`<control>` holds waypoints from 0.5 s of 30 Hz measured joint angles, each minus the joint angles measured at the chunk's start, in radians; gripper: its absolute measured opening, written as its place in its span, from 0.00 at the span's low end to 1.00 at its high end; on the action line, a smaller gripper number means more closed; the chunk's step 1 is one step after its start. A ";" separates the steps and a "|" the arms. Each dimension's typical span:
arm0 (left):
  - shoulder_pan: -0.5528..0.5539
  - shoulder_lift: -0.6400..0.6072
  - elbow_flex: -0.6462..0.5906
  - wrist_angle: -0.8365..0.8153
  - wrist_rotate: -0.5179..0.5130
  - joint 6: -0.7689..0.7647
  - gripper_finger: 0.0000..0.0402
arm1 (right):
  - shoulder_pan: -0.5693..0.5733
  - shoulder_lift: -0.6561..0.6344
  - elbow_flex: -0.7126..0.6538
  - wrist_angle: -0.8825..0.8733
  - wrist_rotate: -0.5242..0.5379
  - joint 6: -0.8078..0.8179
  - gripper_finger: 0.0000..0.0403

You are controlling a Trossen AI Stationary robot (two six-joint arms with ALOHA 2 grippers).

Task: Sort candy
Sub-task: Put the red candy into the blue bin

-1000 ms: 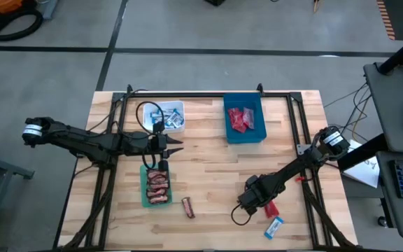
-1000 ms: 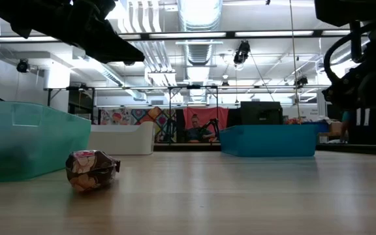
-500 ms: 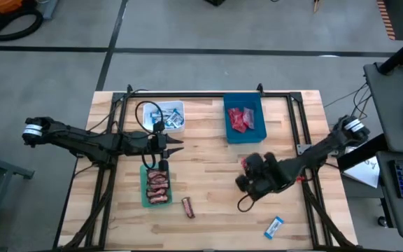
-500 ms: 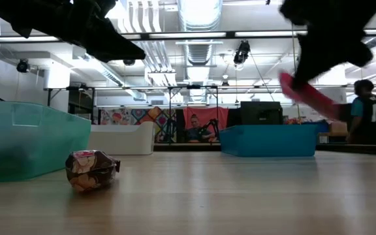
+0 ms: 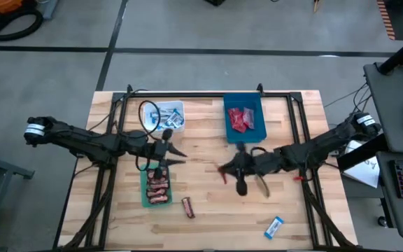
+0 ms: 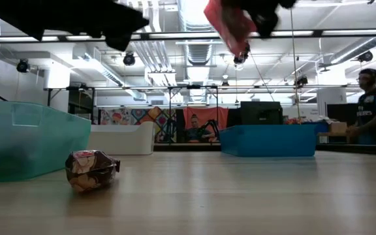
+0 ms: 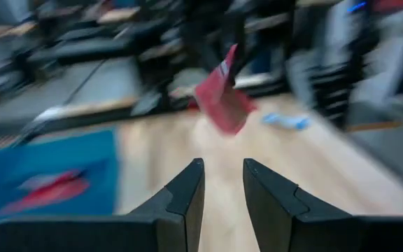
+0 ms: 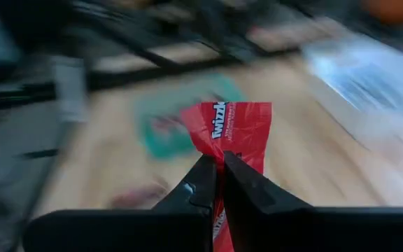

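Above tabletop centre, red packet is pinched across its middle in clenched right claw, short of blue bin; slip or early drop risked. Left claw held slightly parted, nothing gripped, over green bin.

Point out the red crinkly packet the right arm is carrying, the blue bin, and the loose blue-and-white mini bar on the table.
red crinkly packet (image 8: 231, 131): right wrist view, printed upper half above the jaws.
blue bin (image 5: 229, 134): high view, near-left rim corner.
blue-and-white mini bar (image 5: 275, 227): high view, wrapper middle.
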 joint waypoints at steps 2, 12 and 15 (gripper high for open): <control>0.000 0.035 -0.003 0.090 0.082 0.002 0.21 | -0.022 0.016 -0.040 0.195 -0.179 -0.151 0.03; 0.001 0.348 0.028 0.536 0.289 -0.113 0.21 | -0.063 0.192 -0.154 0.736 -0.417 -0.427 0.03; 0.001 0.425 0.053 0.589 0.316 -0.139 0.21 | -0.069 0.220 -0.149 0.789 -0.440 -0.425 0.03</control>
